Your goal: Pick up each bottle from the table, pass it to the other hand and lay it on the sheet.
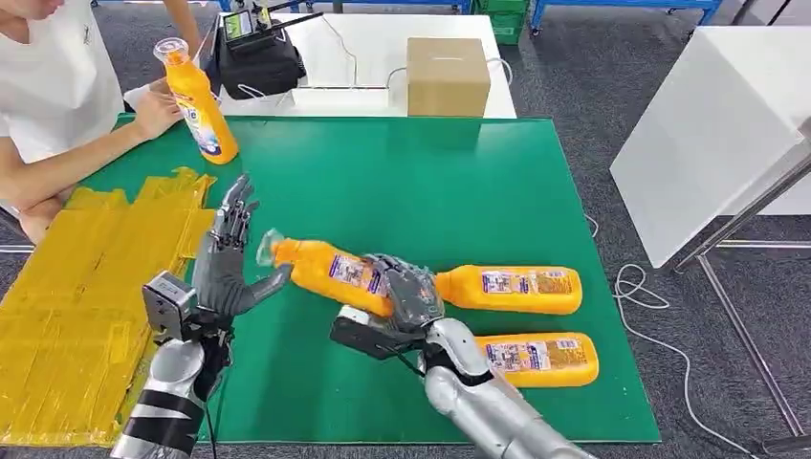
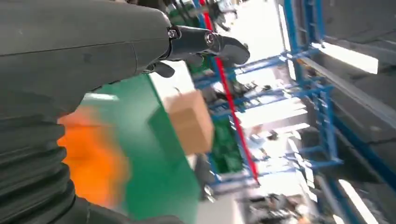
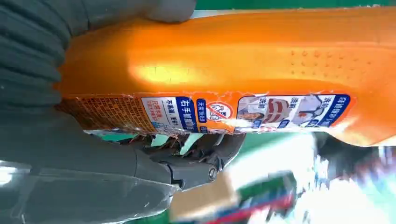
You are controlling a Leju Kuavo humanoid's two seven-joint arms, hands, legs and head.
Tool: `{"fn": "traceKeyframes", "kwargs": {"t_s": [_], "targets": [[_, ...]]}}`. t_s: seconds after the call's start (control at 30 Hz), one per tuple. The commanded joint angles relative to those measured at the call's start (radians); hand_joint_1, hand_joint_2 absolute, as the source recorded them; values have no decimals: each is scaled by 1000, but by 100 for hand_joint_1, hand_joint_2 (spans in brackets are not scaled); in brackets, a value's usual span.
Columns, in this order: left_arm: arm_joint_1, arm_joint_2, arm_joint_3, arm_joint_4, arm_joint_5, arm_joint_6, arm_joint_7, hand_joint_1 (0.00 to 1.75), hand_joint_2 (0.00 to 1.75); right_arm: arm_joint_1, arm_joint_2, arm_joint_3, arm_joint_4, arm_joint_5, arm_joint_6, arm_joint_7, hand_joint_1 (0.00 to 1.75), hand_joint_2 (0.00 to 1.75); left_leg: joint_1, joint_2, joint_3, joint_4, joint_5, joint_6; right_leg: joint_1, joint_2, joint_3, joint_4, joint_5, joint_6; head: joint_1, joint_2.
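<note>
My right hand (image 1: 406,292) grips an orange bottle (image 1: 325,272) by its body, lifted off the green table with its clear cap toward my left hand; up close its labelled side (image 3: 243,70) lies across the hand (image 3: 177,163). My left hand (image 1: 230,258) stands upright with fingers apart, just left of the cap, holding nothing; its fingertips (image 2: 224,44) point past an orange blur of the bottle (image 2: 93,158). Two more orange bottles (image 1: 512,289) (image 1: 540,359) lie on the table at the right. The yellow sheet (image 1: 86,296) covers the left side.
A person at the far left holds a fourth orange bottle (image 1: 198,100) upright on the green table (image 1: 402,182). A cardboard box (image 1: 448,76) and a black device (image 1: 256,62) sit on the white table behind. A white table (image 1: 708,143) stands at the right.
</note>
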Motion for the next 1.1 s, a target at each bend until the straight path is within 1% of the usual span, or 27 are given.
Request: {"fn": "traceKeyframes", "kwargs": {"t_s": [0.03, 0.07, 0.13, 0.2, 0.27, 0.33, 0.4, 0.43, 0.5, 0.53, 0.6, 0.67, 0.7, 0.77, 0.83, 0.97, 1.0, 1.07, 1.1], "targets": [[59, 20, 13, -97, -12, 9, 18, 0, 175, 182, -14, -311, -423, -54, -91, -45, 175, 175, 1, 0, 1, 0, -2, -2, 0, -1, 1, 0, -2, -1, 0, 0], [59, 20, 13, -97, -12, 9, 18, 0, 175, 182, -14, -311, -423, -54, -91, -45, 175, 175, 0, 0, 0, 0, -1, -2, 0, -1, 0, 0, -1, 0, 0, 0], [61, 18, 14, -103, -3, 1, 24, 0, 175, 197, 8, -350, -427, -97, -119, -99, 175, 175, 0, 1, 1, 0, -1, -2, 0, 0, 1, 0, -1, -1, 0, 0], [66, 16, 13, -110, 26, -26, 42, 0, 175, 234, 39, -406, -477, -204, -127, -179, 175, 175, 0, 1, 1, 0, -1, -2, 0, 0, 1, 0, -1, -1, 0, 0], [67, 15, 8, -115, 63, -61, 69, 0, 175, 257, 50, -431, -506, -238, -142, -200, 175, 175, 0, 0, 0, 0, -1, -2, 0, -1, -1, 0, -1, -1, 0, 0], [75, 28, -19, -134, 134, -155, 105, 0, 175, 271, 59, -437, -514, -235, -164, -211, 175, 175, 0, -1, 0, 0, -1, -2, 0, -2, 0, 0, -1, -1, 0, 0], [80, 36, -41, -159, 169, -201, 129, 0, 175, 277, 67, -419, -508, -247, -150, -233, 175, 175, 1, 0, 2, 0, -2, -2, 0, -1, 1, -1, -2, -1, 0, 0], [73, 45, -53, -156, 270, -275, 206, 0, 175, 278, 67, -401, -500, -273, -119, -262, 175, 175, 1, 1, 0, 0, -1, -2, 0, 0, 0, -1, -1, -1, 0, 0], [65, 47, -61, -154, 293, -286, 225, 0, 175, 279, 74, -388, -488, -274, -117, -267, 175, 175, 1, 2, 2, 0, -2, -3, 1, 0, 2, -1, -1, -1, 0, 0], [53, 56, -73, -128, 401, -345, 293, 0, 175, 268, 69, -361, -467, -286, -90, -284, 175, 175, 0, 1, 1, 0, -1, -2, 0, 0, 0, -1, -1, -1, 0, 0], [26, 63, -94, -101, 445, -356, 324, 0, 175, 253, 70, -330, -435, -289, -72, -310, 175, 175, 1, 2, 3, -1, -2, -3, 1, 0, 2, -1, -1, -1, 0, 0], [-7, 71, -131, -79, 472, -356, 334, 0, 175, 222, 62, -284, -382, -287, -65, -328, 175, 175, 1, 0, 1, -1, 0, -2, 0, -1, 0, -1, -1, -1, 0, 0], [-24, 70, -148, -70, 484, -347, 338, 0, 175, 199, 65, -259, -333, -275, -73, -328, 175, 175, 1, 1, 3, -1, -1, -3, 1, -1, 2, -2, -1, -1, 0, 0], [-52, 71, -182, -59, 498, -341, 342, 0, 175, 155, 74, -211, -232, -260, -72, -334, 175, 175, 1, 2, 1, -1, 0, -2, 1, 0, 0, -1, 0, -1, 0, 0], [-64, 74, -201, -53, 503, -332, 345, 0, 175, 133, 83, -174, -171, -235, -86, -346, 175, 175, 1, 2, 2, -1, 0, -2, 1, 0, 1, -2, 0, -1, 0, 0], [-70, 74, -207, -48, 506, -325, 348, 0, 175, 131, 90, -157, -152, -222, -102, -352, 175, 175, 1, 2, 2, -1, 0, -2, 1, 1, 1, -1, 0, -1, 0, 0], [-70, 74, -207, -48, 506, -325, 348, 0, 175, 131, 90, -157, -152, -222, -102, -352, 175, 175, 1, 3, 4, -2, -1, -3, 1, 1, 3, -2, -1, -1, 0, 0], [-69, 75, -207, -41, 515, -320, 349, 0, 175, 120, 85, -125, -136, -201, -100, -356, 175, 175, 1, 1, 1, -1, 0, -2, 1, 0, 1, -1, 0, -1, 0, 0], [-72, 77, -212, -33, 523, -316, 349, 0, 175, 111, 88, -94, -113, -185, -106, -358, 175, 175, 1, 2, 4, -1, -1, -3, 1, 1, 3, -2, -1, -1, 0, 0]]}}
